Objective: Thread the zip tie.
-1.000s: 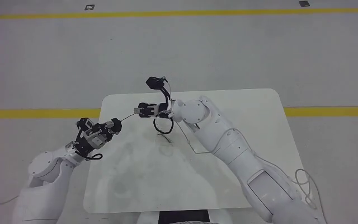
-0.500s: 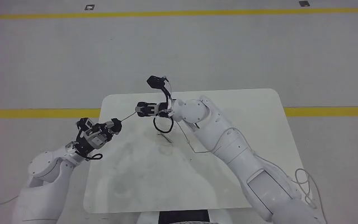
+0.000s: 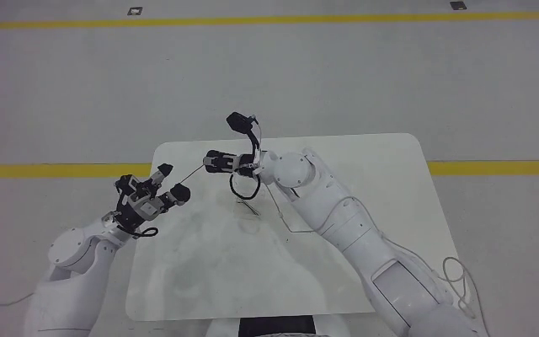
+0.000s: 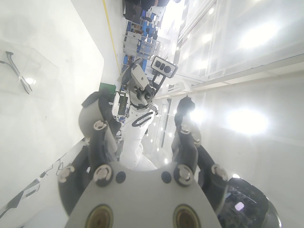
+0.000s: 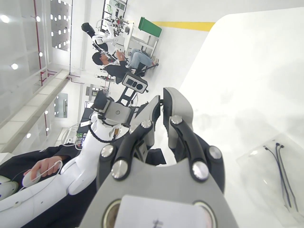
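A thin black zip tie (image 3: 194,173) hangs in the air over the table's left part. My right gripper (image 3: 210,162) is shut on one end of it. In the right wrist view the right gripper (image 5: 162,101) has its fingers pressed together, with a small dark bit of the tie at the tips. The tie's free end points at my left gripper (image 3: 174,182), which stands open near the table's left edge. In the left wrist view the left gripper (image 4: 142,103) is spread wide, and nothing is held between its fingers (image 4: 99,103).
Spare zip ties (image 3: 251,206) lie in a clear bag near the middle of the white table (image 3: 370,253). The same spare zip ties (image 5: 282,167) lie flat in the right wrist view. A person sits in the background, away from the tie.
The left gripper was shut on the tie's free end and has opened, letting it go. The right gripper has shifted slightly left and away, still holding the tie.
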`<state>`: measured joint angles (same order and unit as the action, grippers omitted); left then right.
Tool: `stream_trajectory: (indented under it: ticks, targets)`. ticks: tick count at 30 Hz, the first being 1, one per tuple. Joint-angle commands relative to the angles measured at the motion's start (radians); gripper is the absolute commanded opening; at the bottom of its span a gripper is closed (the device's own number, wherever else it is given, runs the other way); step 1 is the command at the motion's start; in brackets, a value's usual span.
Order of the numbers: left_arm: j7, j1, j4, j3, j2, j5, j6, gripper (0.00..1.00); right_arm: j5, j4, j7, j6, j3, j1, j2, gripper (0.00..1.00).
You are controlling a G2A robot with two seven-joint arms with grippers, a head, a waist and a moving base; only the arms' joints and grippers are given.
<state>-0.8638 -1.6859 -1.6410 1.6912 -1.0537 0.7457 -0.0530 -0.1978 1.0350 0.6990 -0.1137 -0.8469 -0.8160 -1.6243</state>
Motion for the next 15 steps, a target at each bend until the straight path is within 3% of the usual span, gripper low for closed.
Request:
stream_trajectory:
  ticks: [1,6,15]
  targets:
    - [0.006,0.003,0.001,-0.008,-0.001,-0.001,0.004,1.00,0.004,0.004,-0.002,0.004,0.002,-0.002,-0.001,0.00]
    - [0.026,0.020,0.012,-0.035,-0.004,0.011,0.019,1.00,0.020,0.012,0.001,0.026,0.023,-0.003,-0.009,0.00]
    - [0.042,0.025,0.006,-0.041,-0.005,0.001,0.031,1.00,0.016,0.011,-0.002,0.028,0.024,-0.002,-0.009,0.00]
